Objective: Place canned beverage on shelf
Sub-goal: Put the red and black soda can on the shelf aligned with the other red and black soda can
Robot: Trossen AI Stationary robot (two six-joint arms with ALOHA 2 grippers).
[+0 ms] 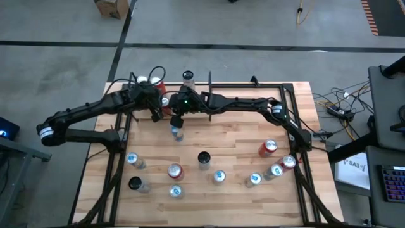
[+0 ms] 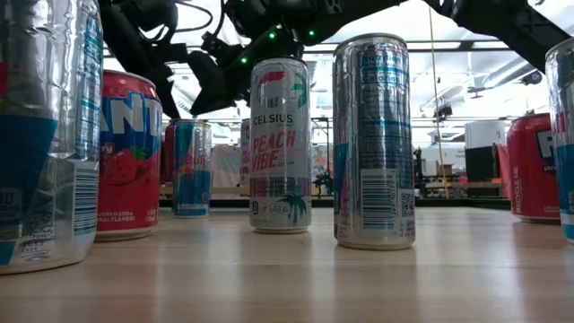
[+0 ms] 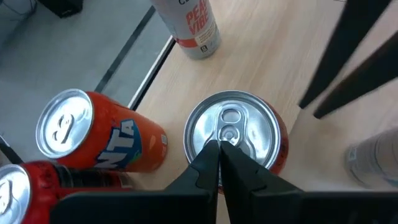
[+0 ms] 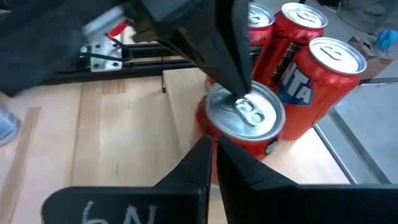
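Red can [image 3: 239,140] upright in shelf [image 1: 142,104] at table's far-left corner, beside orange Fanta [image 3: 93,140]. Left gripper [image 3: 219,149] pinched empty, tips pressing lid, likely steadying. Right gripper [image 4: 211,146] pinched empty, close beside can.

floor [image 1: 253,25]: grey concrete, dark seams; cardboard box [image 1: 112,7] – far edge; keyboard [image 1: 392,183] – right desk

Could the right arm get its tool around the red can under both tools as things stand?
Probably not yet. The right tool is shut beside the red can, and the left tool is shut with its tips on the can's lid. The orange can crowds one side.
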